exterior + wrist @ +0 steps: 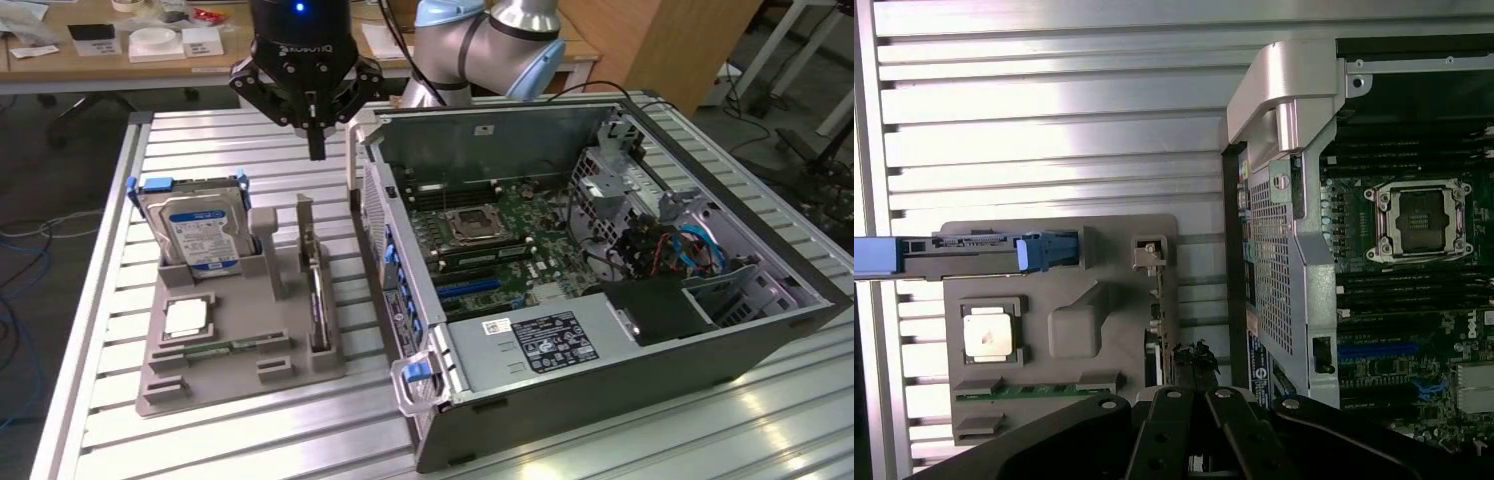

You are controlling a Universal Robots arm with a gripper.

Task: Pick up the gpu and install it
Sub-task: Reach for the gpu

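While the jaws hang clenched and empty, one gpu (320, 300) stands on edge, long axis pointing at the near edge of the table (240, 440).

The arm (470, 45) is silver-grey tubing with pale blue joint caps; its black pincer (316, 148) bears white lettering and a blue light.

A slatted aluminium table (200, 440) carries a grey parts holder (247, 320) just beside an open computer case (467, 140).
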